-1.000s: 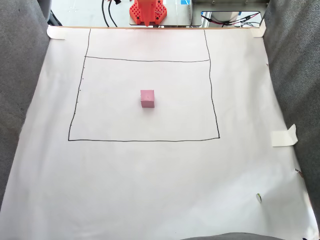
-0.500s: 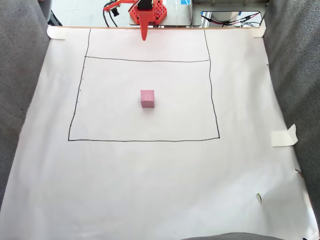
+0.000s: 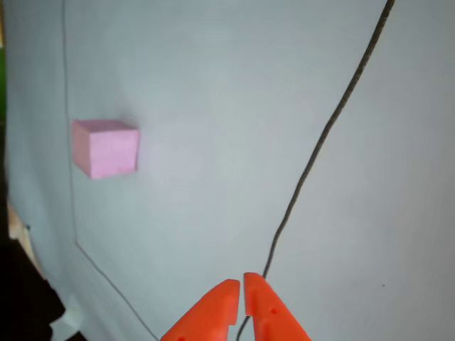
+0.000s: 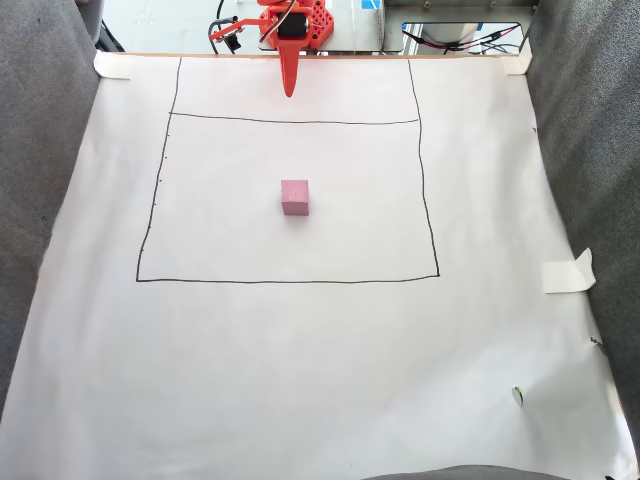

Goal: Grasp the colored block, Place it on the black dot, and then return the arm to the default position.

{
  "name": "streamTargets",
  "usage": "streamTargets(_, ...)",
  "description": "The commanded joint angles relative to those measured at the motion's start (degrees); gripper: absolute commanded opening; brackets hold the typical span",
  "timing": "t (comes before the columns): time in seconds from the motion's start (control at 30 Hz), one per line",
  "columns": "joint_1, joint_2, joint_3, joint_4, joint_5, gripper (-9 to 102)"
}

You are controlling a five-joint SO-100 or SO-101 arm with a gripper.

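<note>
While the pink cube (image 4: 295, 197) sits alone near the middle of the drawn rectangle (image 4: 437, 230) on the white paper sheet (image 4: 300, 360), the orange gripper (image 4: 289, 92) hangs at the far edge of the sheet in the fixed view, its point aimed toward the cube but well apart from it. The jaws are together, the two tips nearly touching, with nothing between them. In the other view the gripper (image 3: 242, 286) enters from the bottom edge, with a dark pen line (image 3: 320, 142) running diagonally from just by its tips to the upper right corner. The cube (image 3: 105, 147) lies to the upper left there, just to the right of another thin drawn line (image 3: 68, 106), flat on the paper and untouched. In the fixed view, grey fabric (image 4: 590, 150) flanks the sheet on both sides, and a piece of tape (image 4: 568, 274) sits at its right edge. A small dark oval mark (image 4: 518, 394) shows near the sheet's lower right corner, outside the rectangle and far from the cube.
</note>
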Motion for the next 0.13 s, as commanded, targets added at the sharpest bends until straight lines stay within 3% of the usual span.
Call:
streamTargets(0.0, -0.26, 0.18, -0.7, 0.53, 0.7, 0)
streamTargets(0.1, -0.26, 0.18, -0.79, 0.79, 0.79, 0)
